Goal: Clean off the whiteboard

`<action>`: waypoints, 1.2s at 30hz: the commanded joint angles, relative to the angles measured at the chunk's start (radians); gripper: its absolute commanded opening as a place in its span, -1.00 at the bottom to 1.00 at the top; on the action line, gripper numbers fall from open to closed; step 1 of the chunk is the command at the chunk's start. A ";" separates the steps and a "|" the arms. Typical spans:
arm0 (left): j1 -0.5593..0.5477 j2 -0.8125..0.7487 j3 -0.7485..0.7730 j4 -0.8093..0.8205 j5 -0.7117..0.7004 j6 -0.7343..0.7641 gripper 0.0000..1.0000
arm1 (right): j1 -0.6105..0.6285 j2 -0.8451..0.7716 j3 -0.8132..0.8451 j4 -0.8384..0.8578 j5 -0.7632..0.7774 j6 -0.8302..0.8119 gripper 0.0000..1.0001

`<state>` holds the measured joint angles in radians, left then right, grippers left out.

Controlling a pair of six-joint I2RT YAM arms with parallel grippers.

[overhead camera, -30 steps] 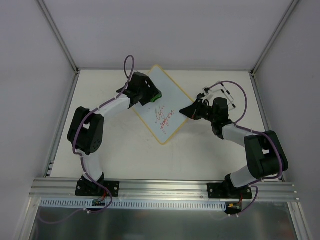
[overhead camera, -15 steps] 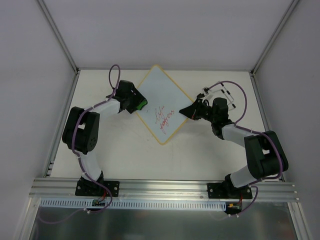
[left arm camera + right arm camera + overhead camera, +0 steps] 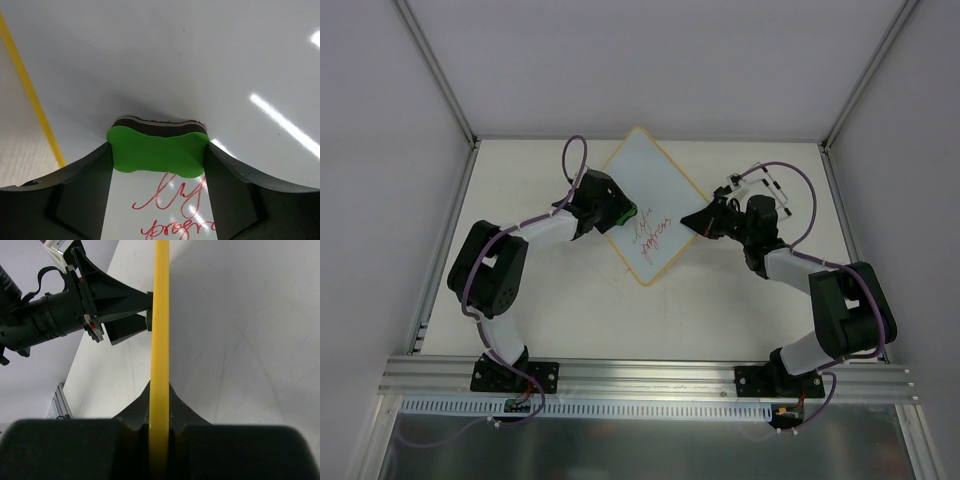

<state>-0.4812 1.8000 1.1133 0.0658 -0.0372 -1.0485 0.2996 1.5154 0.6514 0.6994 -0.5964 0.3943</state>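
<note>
Red writing (image 3: 653, 238): on the near half of the whiteboard (image 3: 640, 175), unwiped, so the job looks barely begun.
Right gripper (image 3: 692, 222): jaws pinched narrow on the whiteboard's right edge frame, probably to stop it sliding under the strokes.
Left gripper (image 3: 618, 210): jaws clamped on the green eraser (image 3: 157, 152), felt side down on the whiteboard, just beside the writing.
Whiteboard: held at a tilt off the table (image 3: 740, 300), one corner pointing at the arms.

Item count: 1 whiteboard (image 3: 642, 180); 1 green eraser (image 3: 157, 152); 1 bench (image 3: 720, 310); 1 left end effector (image 3: 625, 212); 1 right end effector (image 3: 688, 222); five in all.
</note>
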 commanded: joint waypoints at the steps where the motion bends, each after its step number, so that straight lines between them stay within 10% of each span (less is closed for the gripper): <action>1: -0.151 0.088 -0.001 0.014 0.148 -0.038 -0.94 | 0.087 0.002 -0.002 -0.015 -0.235 -0.199 -0.99; 16: -0.264 0.056 0.065 -0.024 0.099 -0.028 -1.00 | 0.090 0.011 -0.002 -0.015 -0.237 -0.203 -0.99; 36: -0.039 0.062 0.148 -0.101 0.063 0.041 -1.00 | 0.090 -0.018 -0.022 -0.015 -0.233 -0.204 -0.99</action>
<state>-0.5323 1.8141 1.2243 -0.0113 0.0486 -1.0405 0.2985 1.5154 0.6514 0.7101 -0.5755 0.3988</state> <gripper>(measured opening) 0.662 0.054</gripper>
